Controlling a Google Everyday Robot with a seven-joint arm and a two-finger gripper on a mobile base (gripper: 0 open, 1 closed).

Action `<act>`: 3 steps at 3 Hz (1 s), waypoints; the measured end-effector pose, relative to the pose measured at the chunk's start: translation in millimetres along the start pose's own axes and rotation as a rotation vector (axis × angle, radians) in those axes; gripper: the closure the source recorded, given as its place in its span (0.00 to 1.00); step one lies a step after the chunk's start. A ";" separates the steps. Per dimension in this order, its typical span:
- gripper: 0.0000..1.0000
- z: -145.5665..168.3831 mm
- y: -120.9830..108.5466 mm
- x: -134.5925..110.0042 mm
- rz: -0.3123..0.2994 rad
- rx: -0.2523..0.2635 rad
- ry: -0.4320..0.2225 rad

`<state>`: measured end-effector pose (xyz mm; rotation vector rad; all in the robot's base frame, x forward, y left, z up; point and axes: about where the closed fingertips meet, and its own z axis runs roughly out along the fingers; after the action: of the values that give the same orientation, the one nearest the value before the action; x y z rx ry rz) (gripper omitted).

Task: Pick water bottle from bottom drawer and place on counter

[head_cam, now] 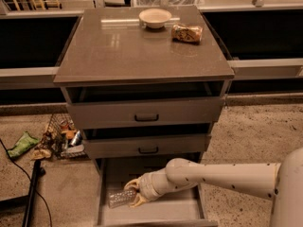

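A pale bowl point(155, 18) sits near a tan snack packet point(187, 33). A cluttered wire basket point(61, 136) and a green wrapper point(21, 144) lie on the floor point(255, 136). The claw point(134, 194) is low in front.

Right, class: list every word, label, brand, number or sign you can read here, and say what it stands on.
No text here can be read.
Water bottle, beside the gripper inside the bottom drawer: label too blurred to read.
Snack packet on the counter: print too blurred to read.
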<state>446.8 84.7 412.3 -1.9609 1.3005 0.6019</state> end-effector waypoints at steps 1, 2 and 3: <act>1.00 -0.2 0.2 -0.4 -0.002 -0.001 0.001; 1.00 -13.8 -0.2 -7.4 -0.027 0.002 -0.071; 1.00 -75.2 -5.1 -37.3 -0.102 0.046 -0.180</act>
<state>437.2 51.0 488.8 -1.8764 1.0882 0.6755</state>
